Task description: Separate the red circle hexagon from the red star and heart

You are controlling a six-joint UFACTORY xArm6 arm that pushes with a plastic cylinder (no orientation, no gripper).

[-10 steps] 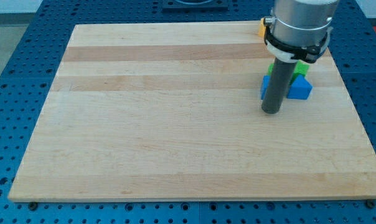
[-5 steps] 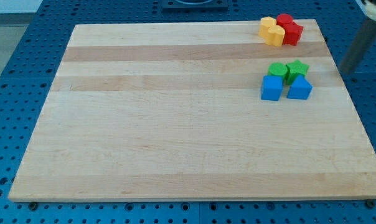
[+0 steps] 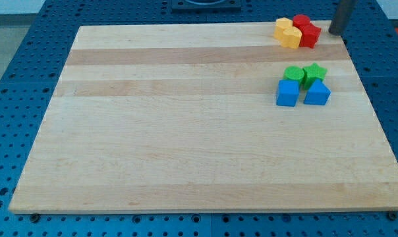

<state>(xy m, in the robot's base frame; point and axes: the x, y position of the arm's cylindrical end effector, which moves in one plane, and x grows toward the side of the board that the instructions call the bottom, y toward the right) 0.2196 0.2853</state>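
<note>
Two red blocks sit at the board's top right: one (image 3: 301, 22) at the back and one (image 3: 310, 35) in front of it, touching; the back one is round, the front one a star. Two yellow blocks (image 3: 288, 32) touch their left side. My tip (image 3: 335, 32) is at the board's top right corner, just right of the red blocks and apart from them.
Two green blocks, a round one (image 3: 293, 74) and a star (image 3: 314, 72), sit above two blue blocks, a cube (image 3: 287, 93) and a triangular one (image 3: 317, 94), at the view's right. The wooden board (image 3: 186, 131) lies on a blue perforated table.
My tip left the blue and green cluster, swung out past the board's right edge, then moved up to the top right corner beside the red blocks. The blocks have not moved.
</note>
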